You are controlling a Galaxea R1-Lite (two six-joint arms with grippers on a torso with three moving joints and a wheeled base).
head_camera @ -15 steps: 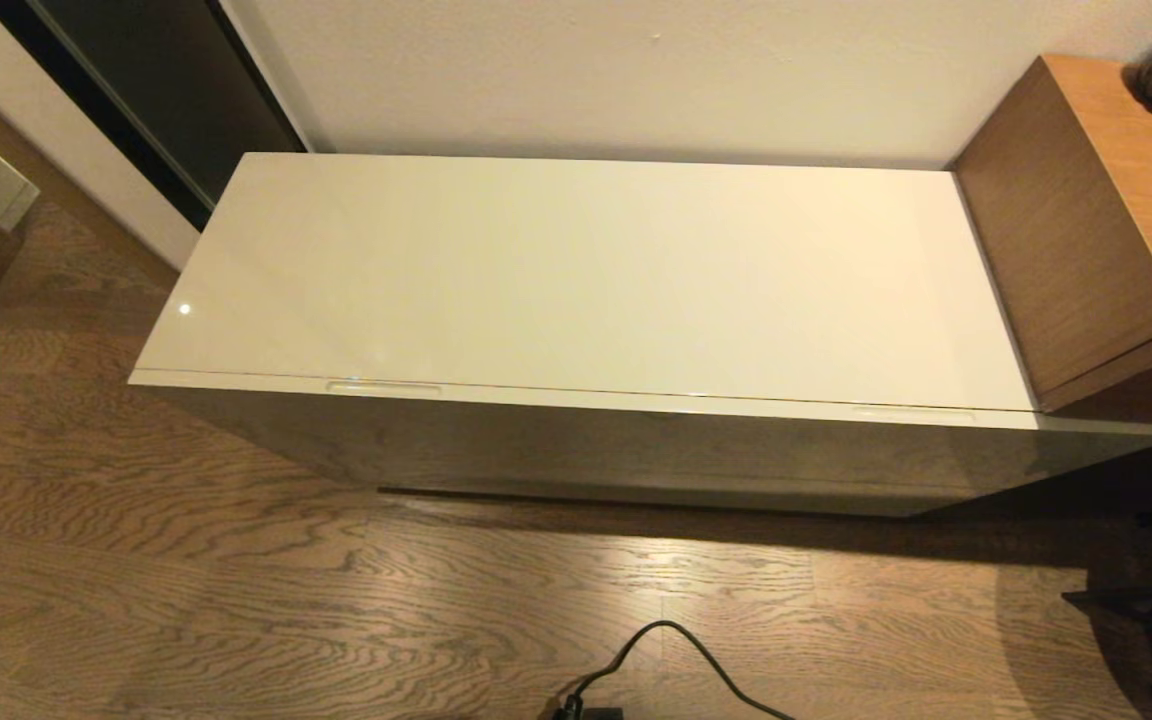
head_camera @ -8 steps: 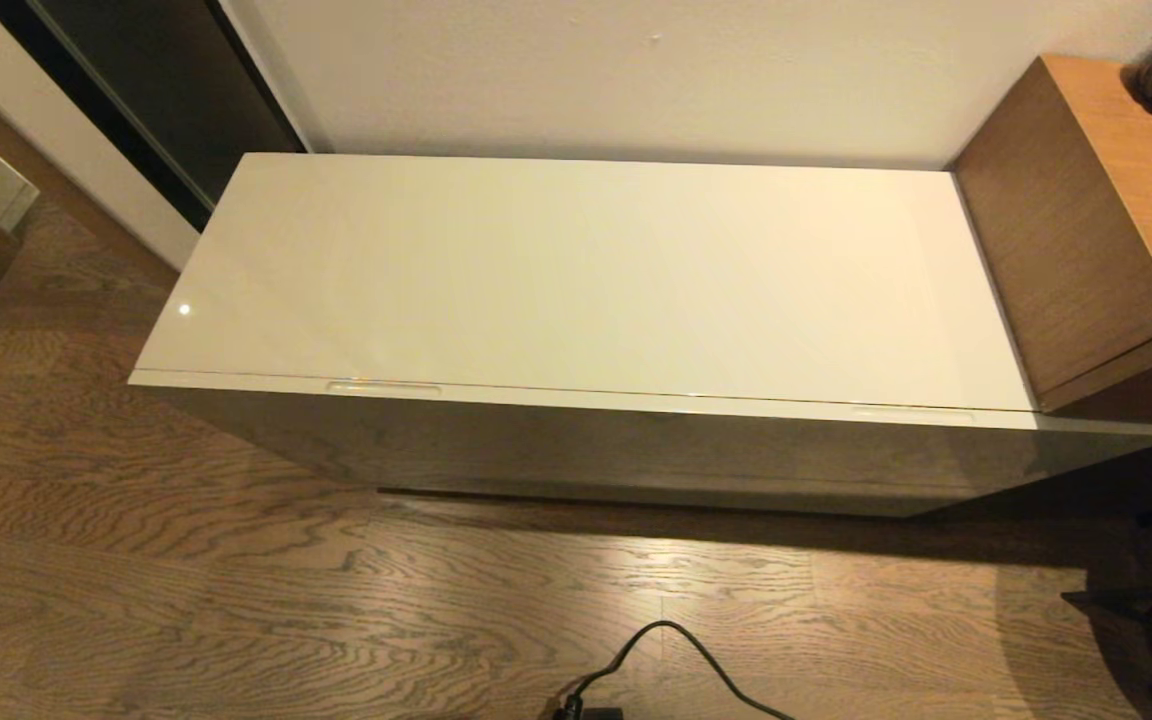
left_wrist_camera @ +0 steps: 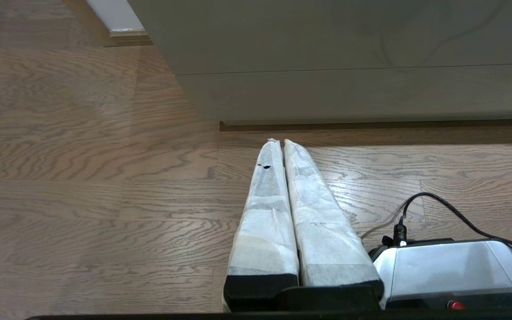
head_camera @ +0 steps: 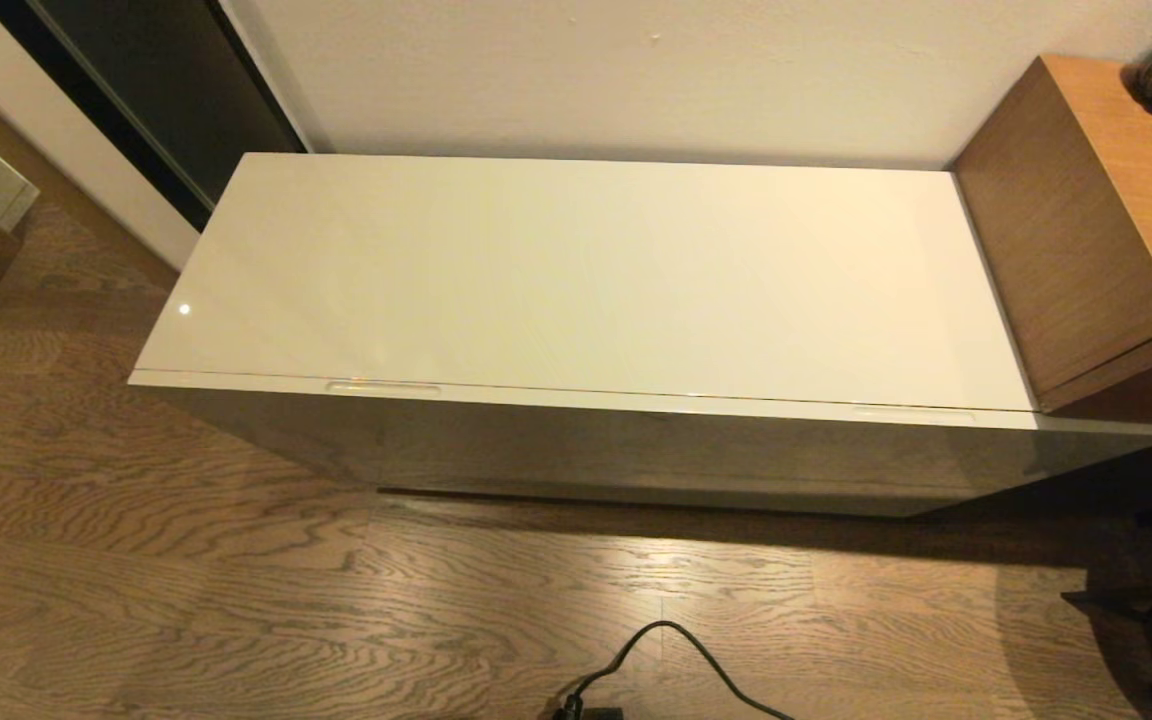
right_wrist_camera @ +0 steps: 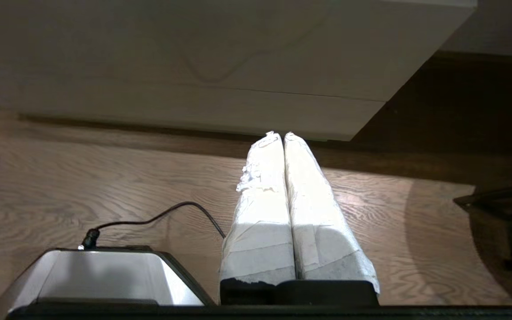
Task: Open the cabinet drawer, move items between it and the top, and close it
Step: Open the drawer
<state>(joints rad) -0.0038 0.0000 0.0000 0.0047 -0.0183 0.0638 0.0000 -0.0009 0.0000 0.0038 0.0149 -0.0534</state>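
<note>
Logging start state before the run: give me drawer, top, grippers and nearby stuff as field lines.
drawer: cabinet drawer shut, both handle slots visible
top: the top bare, no items in view
left gripper: left gripper shut, low over the floor, facing the cabinet front
right gripper: right gripper shut, same pose
nearby: brown wooden cabinet at right; black cable on floor

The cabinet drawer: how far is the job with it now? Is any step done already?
Nothing looks done. The wide glossy cream drawer of the low cabinet is fully closed, and the long glossy cream top carries no items. Nothing is in hand: the left pincer and right pincer are both shut, empty, low over the wooden floor before the cabinet. Everything remains: opening the drawer, moving items, closing it.
</note>
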